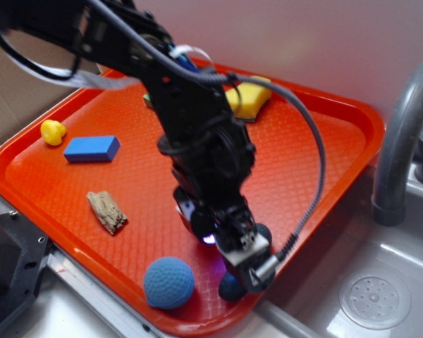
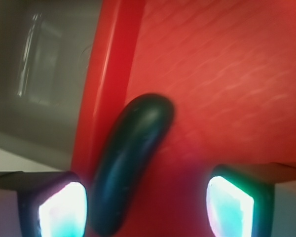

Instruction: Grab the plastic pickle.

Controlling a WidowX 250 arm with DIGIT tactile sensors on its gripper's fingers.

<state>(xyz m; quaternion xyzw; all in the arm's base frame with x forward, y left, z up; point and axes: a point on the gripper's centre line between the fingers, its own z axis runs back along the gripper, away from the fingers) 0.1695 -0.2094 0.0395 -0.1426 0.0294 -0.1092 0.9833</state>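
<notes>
The plastic pickle (image 2: 133,158) is dark green-grey, smooth and slightly curved. It lies on the red tray (image 2: 227,74) right along its rim. In the exterior view only its dark ends show under the arm, one at the tray's front edge (image 1: 229,287). My gripper (image 2: 145,207) is open and low over the tray. The pickle's near end lies between the jaws, close to the left fingertip (image 2: 64,210) and well away from the right one (image 2: 230,207). In the exterior view the gripper (image 1: 234,262) points down at the tray's (image 1: 303,162) front right corner.
A dimpled blue ball (image 1: 168,282) sits just left of the gripper. A blue block (image 1: 92,148), a yellow toy (image 1: 53,132), a wood piece (image 1: 107,212) and a yellow object (image 1: 248,98) lie on the tray. A grey faucet (image 1: 402,134) and sink (image 1: 374,299) lie to the right.
</notes>
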